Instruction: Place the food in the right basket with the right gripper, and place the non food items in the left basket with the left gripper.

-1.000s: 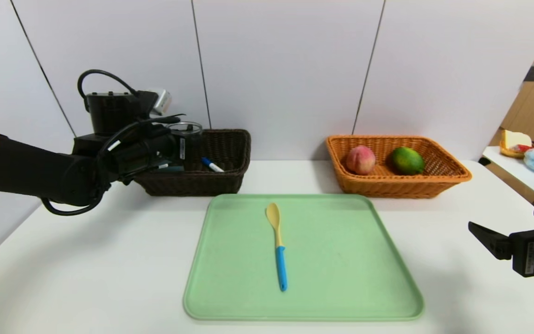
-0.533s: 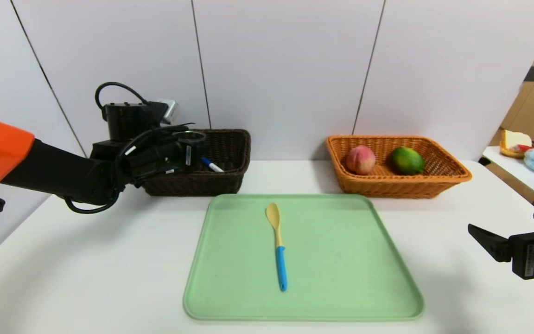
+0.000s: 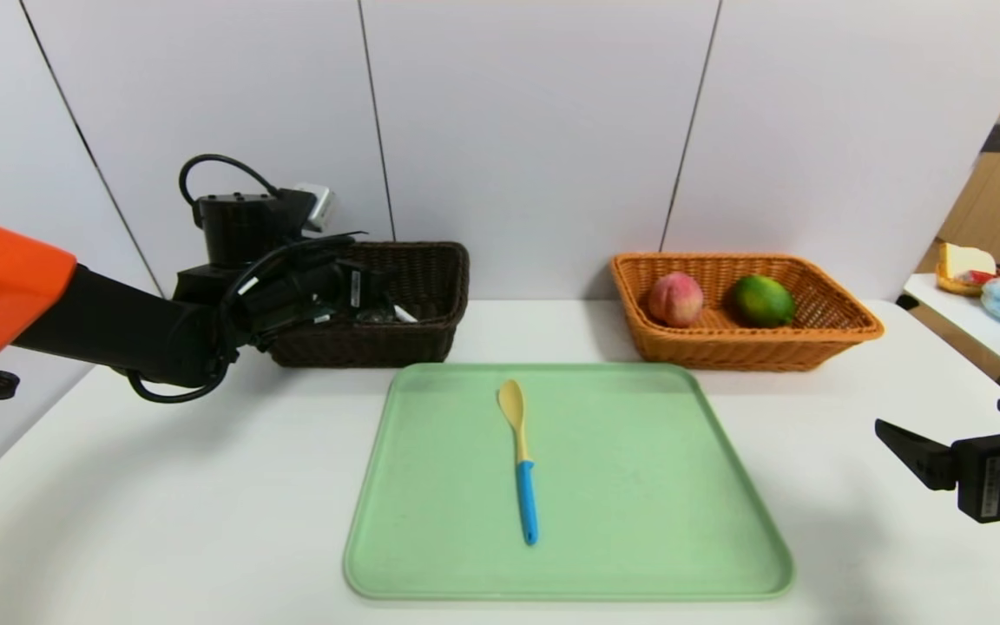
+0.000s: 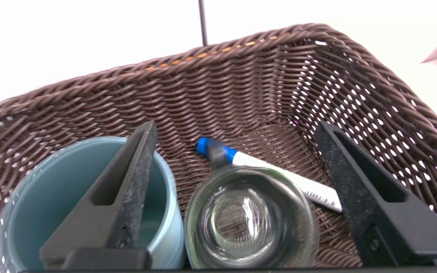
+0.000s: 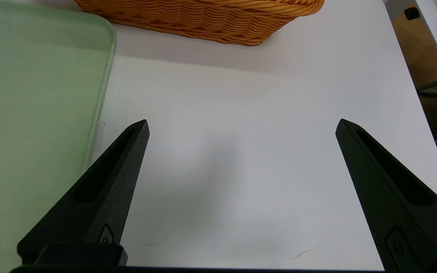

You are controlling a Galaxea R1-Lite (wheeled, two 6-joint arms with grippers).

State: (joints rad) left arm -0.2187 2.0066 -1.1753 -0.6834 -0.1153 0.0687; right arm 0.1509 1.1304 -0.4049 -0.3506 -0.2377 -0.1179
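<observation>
- So progress is pretty far imo: both fruits are done, peach (image 3: 674,299) + green citrus (image 3: 762,300) sitting in the orange basket (image 3: 847,334) on the robot's right.
- Dark brown basket (image 3: 430,343) on the left has the blue-grey cup (image 4: 51,197), glass jar (image 4: 249,220) and the blue-capped marker (image 4: 279,174) inside. Jar is upright, touching the cup, w/ the marker lying partly behind it.
- Left gripper (image 4: 233,131) hangs over that basket, fingers spread wide and not pinching anything; jar sits between them but apart from both, so it looks dropped off.
- Only thing left afaict: the yellow/blue spoon (image 3: 519,460), lying alone on the green tray (image 3: 430,555) mid table. Non-food, so it's a left arm job.
- Right gripper (image 5: 241,125) is parked low over bare table near the tray's right side, fingers wide apart, empty. Prob nothing more for it to do.
- Writing/brands: white label on the right gripper (image 3: 990,476) and fine print on the marker barrel, both too small to read. No logos I can make out.
</observation>
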